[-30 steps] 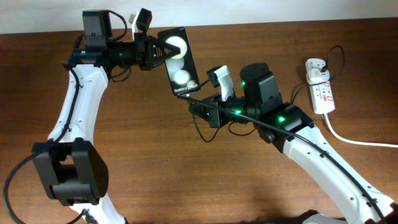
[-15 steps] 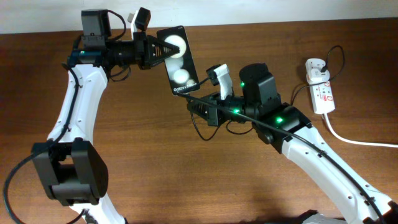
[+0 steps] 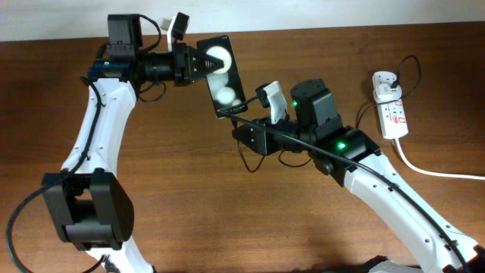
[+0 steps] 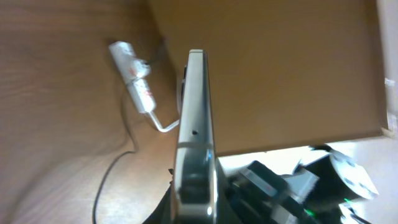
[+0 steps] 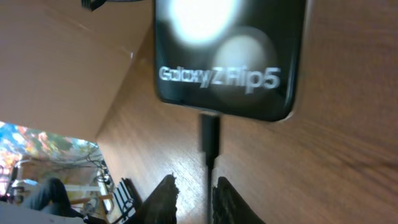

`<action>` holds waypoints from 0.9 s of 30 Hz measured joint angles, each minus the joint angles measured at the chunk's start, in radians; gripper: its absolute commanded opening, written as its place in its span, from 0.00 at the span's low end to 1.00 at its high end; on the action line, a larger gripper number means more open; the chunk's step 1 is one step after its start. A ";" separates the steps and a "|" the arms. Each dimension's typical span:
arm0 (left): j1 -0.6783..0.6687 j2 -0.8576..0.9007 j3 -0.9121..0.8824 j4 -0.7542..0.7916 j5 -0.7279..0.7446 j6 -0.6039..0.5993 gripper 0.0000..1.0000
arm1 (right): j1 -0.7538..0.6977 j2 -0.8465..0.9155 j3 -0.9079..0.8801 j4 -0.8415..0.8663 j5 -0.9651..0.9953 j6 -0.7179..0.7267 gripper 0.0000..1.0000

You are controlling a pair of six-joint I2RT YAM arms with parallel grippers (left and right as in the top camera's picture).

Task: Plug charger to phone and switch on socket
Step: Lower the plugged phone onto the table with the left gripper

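Since a second ago my left arm has nudged the phone (image 3: 222,76) slightly right, near the bench's (image 3: 189,197) far edge, left of centre. The left claw (image 3: 198,64) clamps the phone's top end, with the forearm stretched along the far edge. The charger (image 5: 209,134) tip meets the phone's lower edge, and its cable runs between the right claw's (image 3: 236,130) fingers (narrow gap; whether they pinch it, I cannot tell). My right arm reaches in from the near right corner. The socket (image 3: 392,114) lies by the far right corner.
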 measured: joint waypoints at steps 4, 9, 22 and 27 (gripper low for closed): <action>0.000 0.000 -0.008 -0.232 -0.348 0.112 0.00 | -0.001 0.000 0.000 -0.070 0.013 -0.022 0.37; 0.000 0.000 -0.142 -0.235 -0.529 0.176 0.00 | -0.001 0.000 0.000 -0.108 0.017 -0.029 0.36; -0.032 0.105 -0.210 -0.031 -0.492 0.188 0.00 | -0.001 0.000 0.000 -0.109 0.020 -0.035 0.37; -0.032 0.106 -0.210 -0.013 -0.423 0.154 0.00 | -0.001 0.000 0.000 -0.108 0.020 -0.035 0.36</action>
